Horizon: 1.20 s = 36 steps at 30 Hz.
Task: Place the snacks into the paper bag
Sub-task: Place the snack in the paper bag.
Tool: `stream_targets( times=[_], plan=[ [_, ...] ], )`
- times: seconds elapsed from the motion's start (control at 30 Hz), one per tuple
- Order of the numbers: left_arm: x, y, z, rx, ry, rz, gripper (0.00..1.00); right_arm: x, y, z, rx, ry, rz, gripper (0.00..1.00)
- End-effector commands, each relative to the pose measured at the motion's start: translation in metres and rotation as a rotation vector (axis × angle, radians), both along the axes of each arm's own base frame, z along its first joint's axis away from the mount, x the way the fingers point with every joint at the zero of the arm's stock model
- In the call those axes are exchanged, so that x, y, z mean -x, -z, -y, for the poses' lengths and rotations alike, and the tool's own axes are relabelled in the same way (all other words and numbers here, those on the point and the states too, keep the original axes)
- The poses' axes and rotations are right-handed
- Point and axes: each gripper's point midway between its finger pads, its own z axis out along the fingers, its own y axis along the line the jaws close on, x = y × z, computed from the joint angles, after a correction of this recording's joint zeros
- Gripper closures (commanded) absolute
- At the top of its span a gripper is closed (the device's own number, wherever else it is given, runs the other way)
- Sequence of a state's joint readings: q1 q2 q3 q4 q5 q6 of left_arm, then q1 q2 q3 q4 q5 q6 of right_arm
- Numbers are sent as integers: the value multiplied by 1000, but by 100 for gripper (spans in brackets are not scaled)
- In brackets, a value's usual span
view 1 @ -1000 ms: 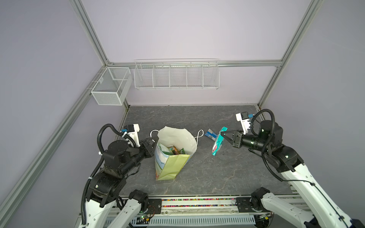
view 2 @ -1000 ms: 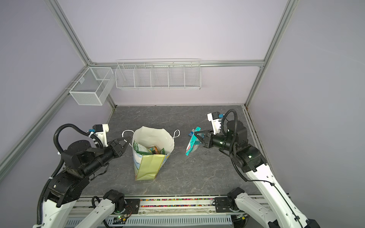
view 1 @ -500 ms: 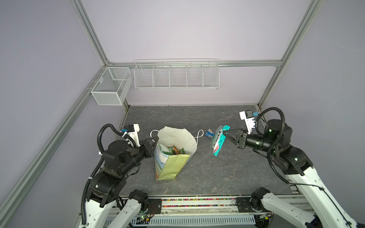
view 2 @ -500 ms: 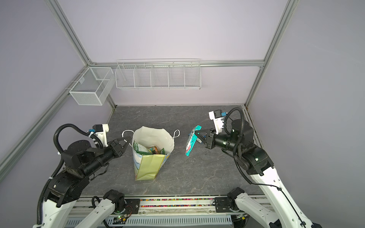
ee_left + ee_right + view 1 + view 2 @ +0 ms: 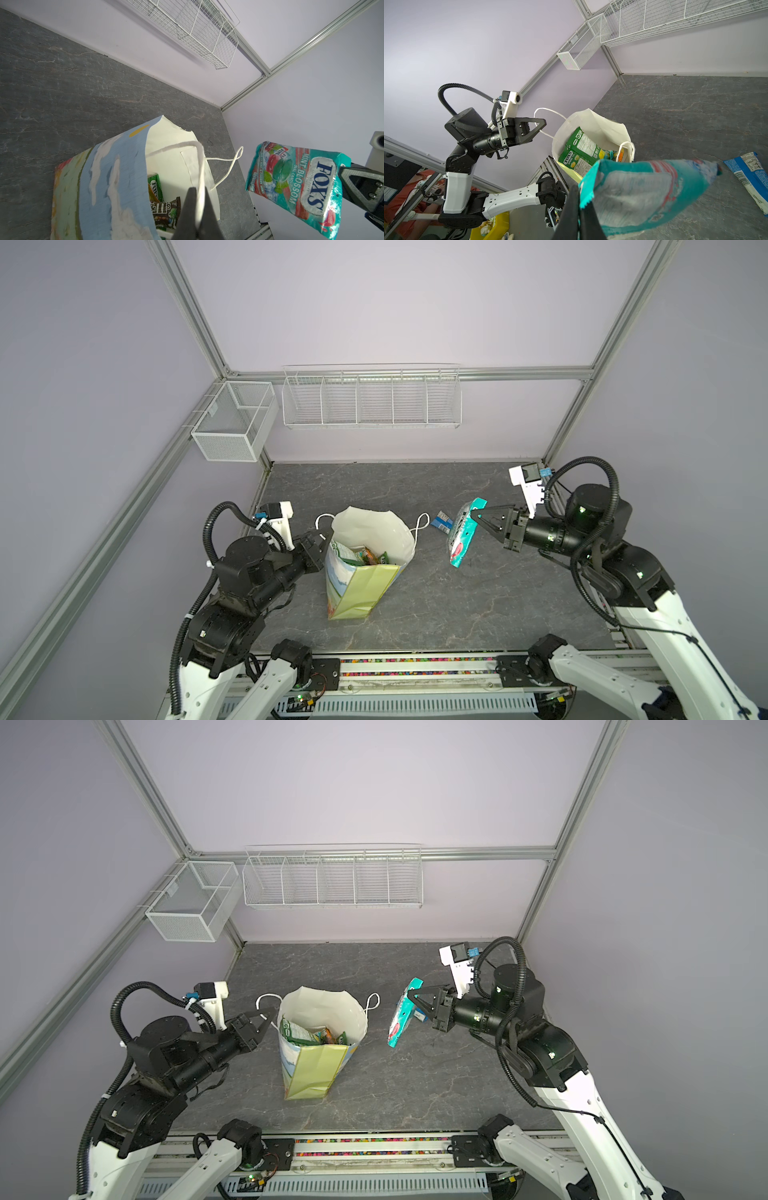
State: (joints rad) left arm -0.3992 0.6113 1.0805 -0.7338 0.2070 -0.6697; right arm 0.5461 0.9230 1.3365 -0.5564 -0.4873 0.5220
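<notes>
The paper bag (image 5: 365, 585) (image 5: 311, 1069) stands open at mid-table, with several snacks (image 5: 365, 556) (image 5: 581, 149) inside. My left gripper (image 5: 328, 535) (image 5: 198, 191) is shut on the bag's near white cord handle (image 5: 200, 166) at its left rim. My right gripper (image 5: 476, 516) (image 5: 579, 189) is shut on the top edge of a teal FOX'S packet (image 5: 463, 537) (image 5: 295, 180). That packet hangs in the air to the right of the bag. A blue packet (image 5: 442, 521) (image 5: 751, 174) lies flat on the table behind the teal one.
A small white mesh basket (image 5: 235, 427) hangs on the left wall. A long wire basket (image 5: 370, 398) hangs on the back wall. The bag's far handle (image 5: 422, 522) droops over its right rim. The metal rail (image 5: 415, 668) runs along the table's front edge.
My right arm has risen and turned a little, lifting the teal packet slightly higher beside the bag. The left arm and the bag have not moved.
</notes>
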Motion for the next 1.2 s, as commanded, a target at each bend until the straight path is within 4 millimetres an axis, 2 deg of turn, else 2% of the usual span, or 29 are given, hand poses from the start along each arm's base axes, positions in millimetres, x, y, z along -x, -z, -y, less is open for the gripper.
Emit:
stream_targets(
  times=[0.0,0.67,1.17],
  plan=[
    [1,-13,0,27,0,45,100,7,-24,-4,-27,-37,86,93],
    [1,-8,0,23,1,42,100,18,-53,-20,-32,-116,129,93],
    [2,-9,-1,22,1,46,100,15,-72,-49,-39,-205,145,93]
  ],
)
